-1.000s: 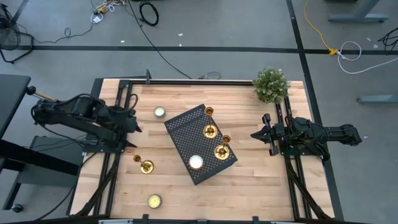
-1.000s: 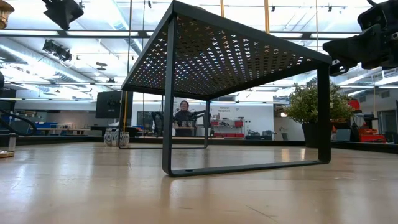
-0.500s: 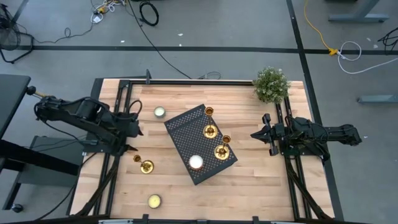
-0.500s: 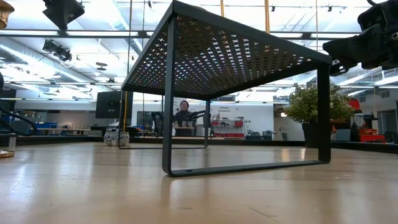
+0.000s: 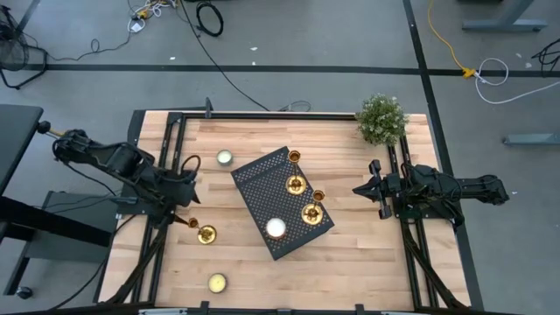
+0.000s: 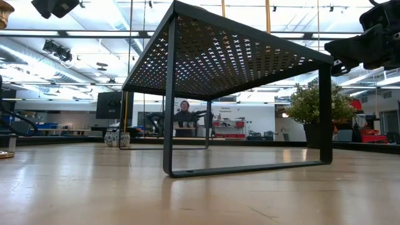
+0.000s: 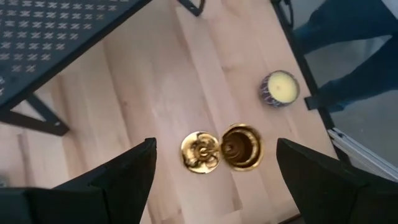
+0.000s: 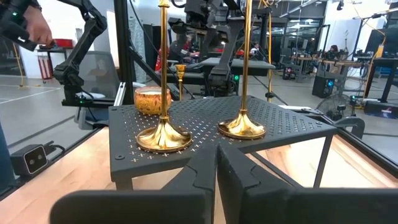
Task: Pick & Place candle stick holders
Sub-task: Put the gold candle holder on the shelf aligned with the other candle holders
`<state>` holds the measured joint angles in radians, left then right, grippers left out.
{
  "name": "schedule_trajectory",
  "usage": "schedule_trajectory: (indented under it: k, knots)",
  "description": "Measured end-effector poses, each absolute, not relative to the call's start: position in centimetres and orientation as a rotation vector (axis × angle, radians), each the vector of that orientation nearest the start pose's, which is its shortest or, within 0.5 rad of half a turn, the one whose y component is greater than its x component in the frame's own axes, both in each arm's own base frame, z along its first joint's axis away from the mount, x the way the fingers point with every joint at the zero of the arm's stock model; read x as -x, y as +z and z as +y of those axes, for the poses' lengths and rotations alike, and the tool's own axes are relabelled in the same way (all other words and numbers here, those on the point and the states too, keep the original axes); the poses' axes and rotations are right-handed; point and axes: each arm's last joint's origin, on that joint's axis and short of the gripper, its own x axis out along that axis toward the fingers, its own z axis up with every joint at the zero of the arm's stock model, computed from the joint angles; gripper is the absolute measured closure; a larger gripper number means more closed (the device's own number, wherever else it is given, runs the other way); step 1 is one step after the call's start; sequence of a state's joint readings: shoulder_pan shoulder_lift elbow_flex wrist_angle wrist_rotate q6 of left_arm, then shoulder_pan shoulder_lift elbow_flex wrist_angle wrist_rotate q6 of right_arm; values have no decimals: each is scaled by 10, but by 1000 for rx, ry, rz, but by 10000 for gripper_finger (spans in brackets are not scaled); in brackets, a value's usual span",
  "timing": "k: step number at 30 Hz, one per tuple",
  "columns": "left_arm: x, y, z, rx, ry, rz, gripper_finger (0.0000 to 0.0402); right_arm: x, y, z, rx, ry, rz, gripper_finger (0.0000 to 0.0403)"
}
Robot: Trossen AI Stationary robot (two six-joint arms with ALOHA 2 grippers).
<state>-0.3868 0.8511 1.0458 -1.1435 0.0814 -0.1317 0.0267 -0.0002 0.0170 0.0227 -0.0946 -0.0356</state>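
The left gripper (image 7: 214,177), fingers spread and empty, hovers directly above the shiny brass candle stick holder (image 7: 222,149) standing on the wooden table (image 7: 149,93); it looks due to descend and close, while the shut right gripper (image 5: 367,189) waits aside.

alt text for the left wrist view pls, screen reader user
Looking down between the open left gripper, a brass candle stick holder stands upright on the wooden table, round base and cup both facing the camera. A yellowish tealight candle sits farther off near the table edge, and a corner of the black perforated rack fills one side.
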Motion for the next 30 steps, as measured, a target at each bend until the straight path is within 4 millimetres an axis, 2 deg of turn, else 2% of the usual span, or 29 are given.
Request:
schedule_trajectory:
  k: [14,21,30]
  knots:
    - [-140,314,-87,-103,-456,1077,67,-96,171,5,37,121,-42,385]
    - [-143,311,-89,-129,-373,1074,67,-96,171,5,37,121,-42,385]
    - [-150,304,-93,-153,-362,1118,67,-96,171,5,37,120,-42,385]
